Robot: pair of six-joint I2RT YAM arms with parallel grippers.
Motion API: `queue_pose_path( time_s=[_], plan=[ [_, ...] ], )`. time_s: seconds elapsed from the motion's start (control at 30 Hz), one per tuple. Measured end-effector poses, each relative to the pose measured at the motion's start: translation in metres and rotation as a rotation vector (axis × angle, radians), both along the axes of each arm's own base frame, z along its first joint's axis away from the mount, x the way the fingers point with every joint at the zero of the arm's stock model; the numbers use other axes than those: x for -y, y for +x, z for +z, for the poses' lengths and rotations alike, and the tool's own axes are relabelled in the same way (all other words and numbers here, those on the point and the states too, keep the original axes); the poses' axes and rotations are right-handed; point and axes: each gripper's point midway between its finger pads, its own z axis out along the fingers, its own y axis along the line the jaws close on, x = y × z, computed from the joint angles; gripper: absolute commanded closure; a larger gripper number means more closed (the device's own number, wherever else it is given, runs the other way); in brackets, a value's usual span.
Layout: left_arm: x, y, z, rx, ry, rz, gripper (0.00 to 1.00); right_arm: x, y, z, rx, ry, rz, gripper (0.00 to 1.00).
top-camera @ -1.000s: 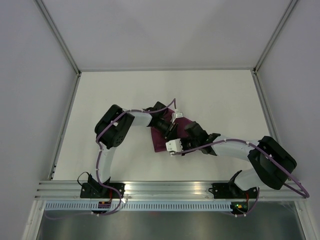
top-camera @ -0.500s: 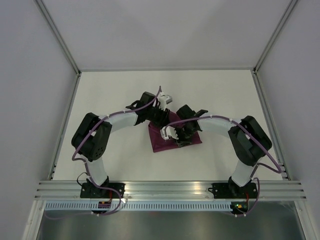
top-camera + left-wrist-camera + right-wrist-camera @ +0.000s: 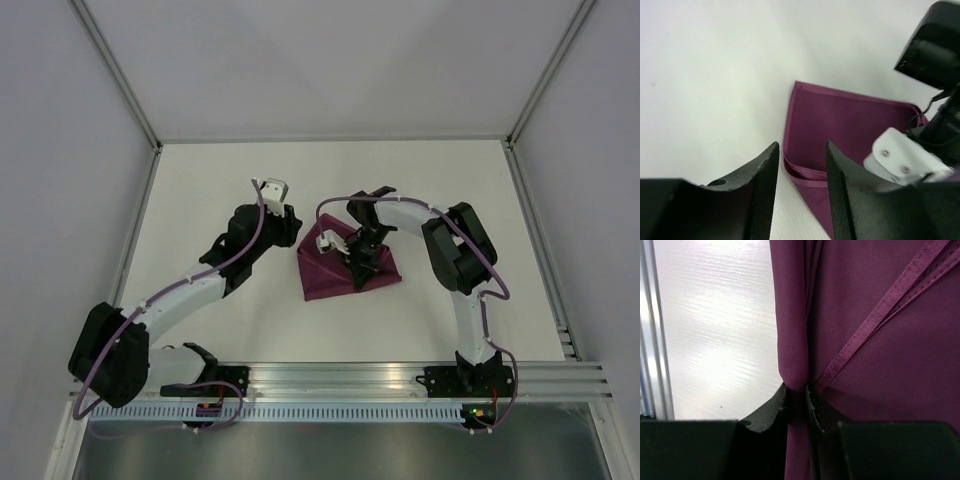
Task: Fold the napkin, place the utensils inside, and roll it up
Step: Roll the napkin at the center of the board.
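The magenta-purple napkin [image 3: 335, 278] lies folded on the white table, its hemmed edges showing in the left wrist view [image 3: 840, 120]. My right gripper [image 3: 359, 262] is down on its near edge, shut on a raised fold of the cloth [image 3: 795, 375] that is pinched between the black fingertips [image 3: 771, 407]. My left gripper [image 3: 290, 234] hovers just left of the napkin's far left corner, open, with only table and a cloth edge showing between its fingers [image 3: 762, 190]. The utensils are out of view.
White walls enclose the table on three sides, with metal frame posts [image 3: 125, 90] at the corners. An aluminium rail [image 3: 340, 375] carrying both arm bases runs along the near edge. The right arm's white camera housing [image 3: 900, 157] sits close to my left gripper.
My left gripper has drawn back leftward off the napkin and its jaws have widened. The right gripper has stayed at the napkin's near edge and tightened on a fold.
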Motion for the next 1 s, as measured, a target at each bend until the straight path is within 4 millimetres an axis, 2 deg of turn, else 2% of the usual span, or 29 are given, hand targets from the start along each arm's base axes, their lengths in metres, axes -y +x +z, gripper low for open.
queue_pose_path(
  time_s=[0.07, 0.13, 0.23, 0.37, 0.47, 0.6, 0.83, 1.0],
  plan=[
    [-0.006, -0.006, 0.014, 0.068, -0.024, 0.025, 0.53, -0.001, 0.000, 0.000, -0.040, -0.014, -0.015, 0.93],
    [-0.004, -0.018, 0.023, 0.134, -0.034, 0.020, 0.52, -0.001, -0.002, -0.001, -0.082, -0.031, -0.030, 0.93],
    [0.020, -0.044, 0.027, 0.210, 0.007, -0.061, 0.51, -0.002, -0.004, -0.001, -0.135, -0.053, -0.048, 0.93],
    [0.056, -0.080, 0.021, 0.273, 0.097, -0.207, 0.51, -0.002, -0.009, -0.002, -0.203, -0.076, -0.069, 0.93],
    [0.071, -0.095, 0.015, 0.298, 0.156, -0.275, 0.49, -0.002, -0.010, -0.002, -0.242, -0.083, -0.087, 0.93],
    [0.084, -0.109, -0.010, 0.286, 0.262, -0.361, 0.48, 0.000, -0.012, -0.002, -0.280, -0.087, -0.108, 0.93],
    [0.112, -0.134, -0.081, 0.193, 0.513, -0.568, 0.45, 0.000, -0.013, -0.002, -0.307, -0.095, -0.126, 0.93],
    [0.120, -0.139, -0.105, 0.165, 0.585, -0.650, 0.43, 0.000, -0.013, -0.002, -0.310, -0.097, -0.129, 0.93]
  ],
)
